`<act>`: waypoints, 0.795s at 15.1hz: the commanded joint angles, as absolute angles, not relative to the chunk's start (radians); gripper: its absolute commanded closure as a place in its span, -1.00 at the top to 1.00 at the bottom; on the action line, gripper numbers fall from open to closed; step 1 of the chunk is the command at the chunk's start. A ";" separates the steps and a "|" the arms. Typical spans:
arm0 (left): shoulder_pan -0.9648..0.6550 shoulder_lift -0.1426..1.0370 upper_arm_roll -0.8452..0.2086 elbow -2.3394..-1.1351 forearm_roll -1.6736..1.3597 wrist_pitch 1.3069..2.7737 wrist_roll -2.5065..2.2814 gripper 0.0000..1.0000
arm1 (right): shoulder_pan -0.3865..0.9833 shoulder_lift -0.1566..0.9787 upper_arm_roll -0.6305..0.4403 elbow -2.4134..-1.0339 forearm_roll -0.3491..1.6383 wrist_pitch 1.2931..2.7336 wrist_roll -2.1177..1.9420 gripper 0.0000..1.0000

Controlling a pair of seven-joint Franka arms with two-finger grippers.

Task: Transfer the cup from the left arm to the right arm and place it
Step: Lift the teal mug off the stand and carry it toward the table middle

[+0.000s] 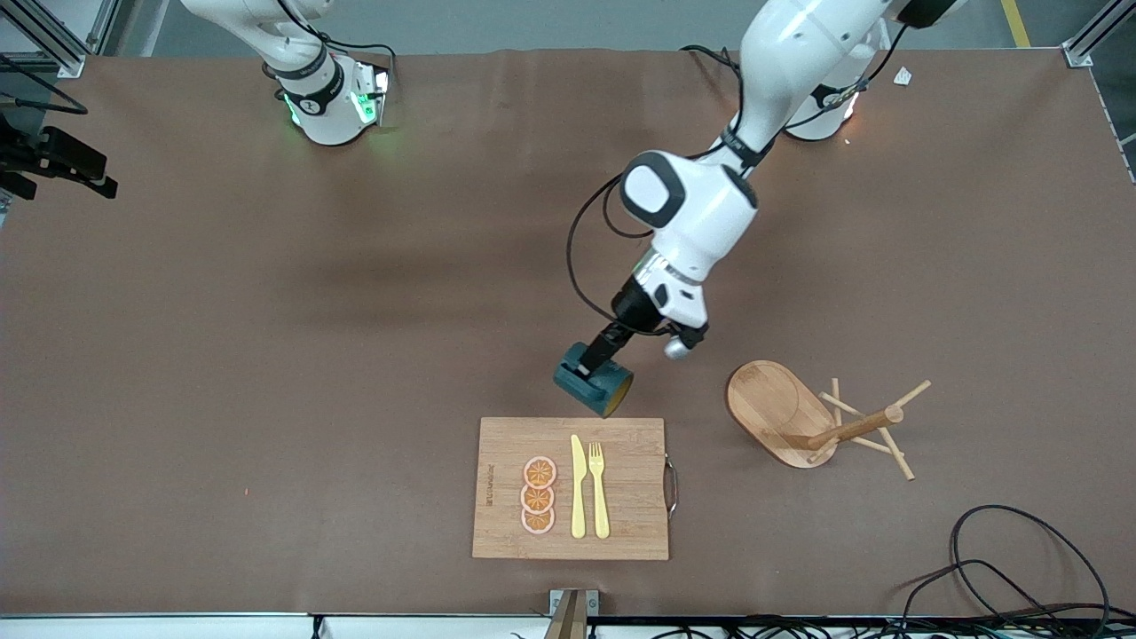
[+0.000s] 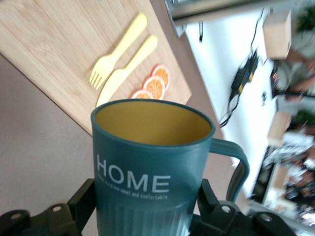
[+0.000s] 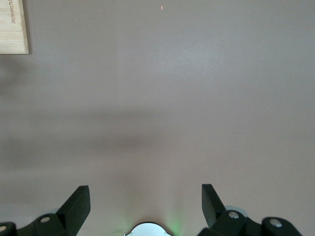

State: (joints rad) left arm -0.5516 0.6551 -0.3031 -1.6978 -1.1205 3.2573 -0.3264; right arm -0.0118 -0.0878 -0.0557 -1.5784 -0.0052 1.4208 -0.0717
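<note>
The front view looks down from high across the table at the cutting board (image 1: 571,488). The left wrist view sees that cutting board (image 2: 59,54) closer; the right wrist view catches its corner (image 3: 13,27).

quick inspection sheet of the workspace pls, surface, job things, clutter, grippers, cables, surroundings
surface: brown table, no spills seen
job's things: dark teal mug with mustard-yellow inside, tilted in the air, well above the table by the board's farther edge, marked HOME
clutter: bamboo cutting board carrying three orange slices, a yellow knife and a yellow fork; wooden peg rack standing upright toward the left arm's end
grippers: left gripper has jaws shut on the mug; right gripper waits over bare table, jaws open
cables: black cable loops at the table edge nearest the camera
surroundings: metal frame posts at the corners
</note>
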 commanded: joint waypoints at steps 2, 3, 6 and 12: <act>-0.912 0.811 0.039 -1.551 -1.085 3.264 -0.321 0.22 | -0.029 -0.110 -0.044 -1.591 -0.006 1.414 -0.078 1.00; -0.983 0.839 0.113 -1.543 -1.085 3.240 -0.325 0.18 | -0.029 -0.110 -0.044 -1.591 -0.006 1.413 -0.078 1.00; -1.074 0.868 0.187 -1.551 -1.085 3.221 -0.325 0.15 | -0.029 -0.109 -0.044 -1.589 -0.006 1.413 -0.077 1.00; -1.179 0.899 0.349 -1.555 -0.961 3.062 -0.330 0.14 | -0.032 -0.100 -0.046 -1.572 -0.006 1.397 -0.066 1.00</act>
